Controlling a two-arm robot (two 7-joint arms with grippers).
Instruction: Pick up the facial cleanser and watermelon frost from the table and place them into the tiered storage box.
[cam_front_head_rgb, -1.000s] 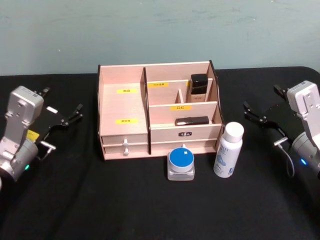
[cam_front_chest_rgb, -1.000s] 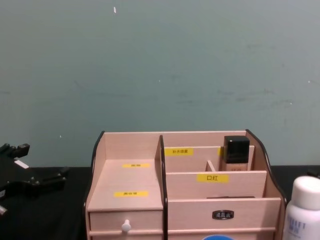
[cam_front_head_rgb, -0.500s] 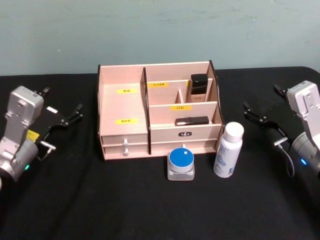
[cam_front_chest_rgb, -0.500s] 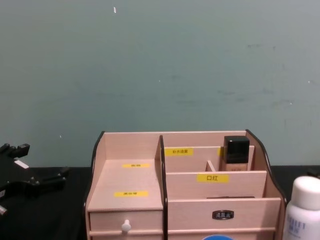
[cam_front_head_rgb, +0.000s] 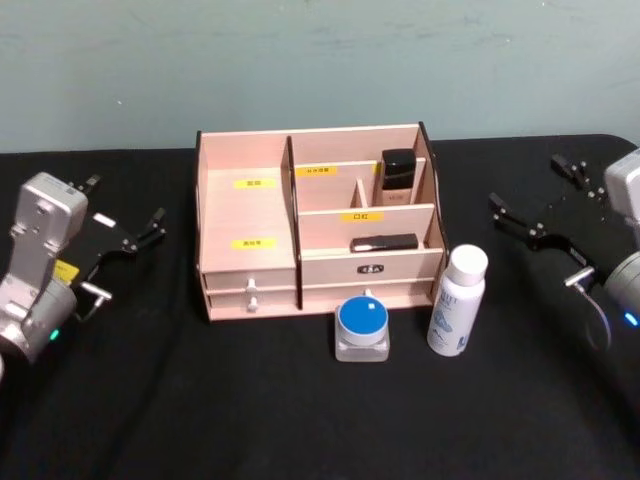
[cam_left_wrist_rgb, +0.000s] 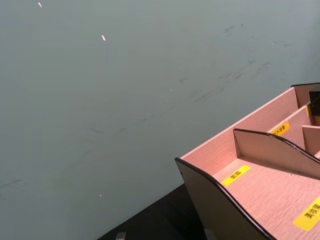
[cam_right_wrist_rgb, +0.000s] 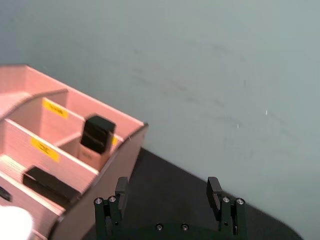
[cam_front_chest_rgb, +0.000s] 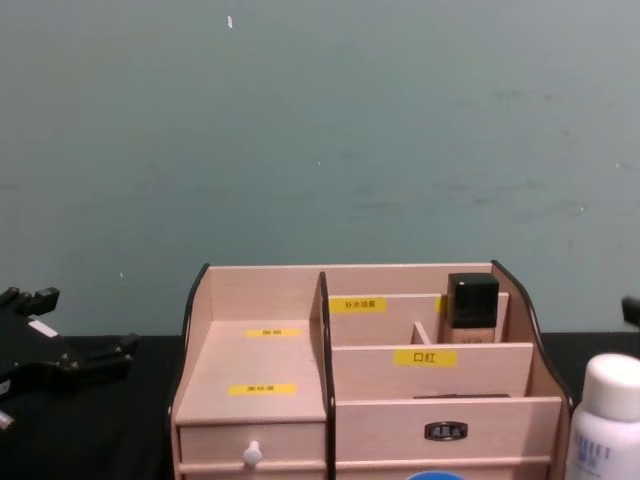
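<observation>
- Since a second ago, the right gripper (cam_front_head_rgb: 524, 182) is shifted outward toward the table's right edge. Its jaws are spread apart with nothing between them. The two products and the tiered storage box (cam_front_head_rgb: 330, 270) are unmoved.
- The left gripper (cam_front_head_rgb: 128, 198) is parked well to the left of the box, jaws likewise apart and empty.
- The white bottle (cam_front_head_rgb: 457, 300), taken to be the facial cleanser, stands upright just beside the box's front right corner.
- The blue-lidded jar (cam_front_head_rgb: 362, 328), taken to be the watermelon frost, sits just in front of the box's front panel, near the bottle.
- The bottle is judged light, stiff and smooth. Being tall and narrow, it is easily tipped, so a hold across mid-body, below the cap, is advised.
- The jar is judged squat and stable. A grip across its pale base, under the lid, is suggested.
- "口红" is read on the yellow label (cam_front_chest_rgb: 425, 357) of the middle tier. The other labels and the bottle's blue print cannot be read.
</observation>
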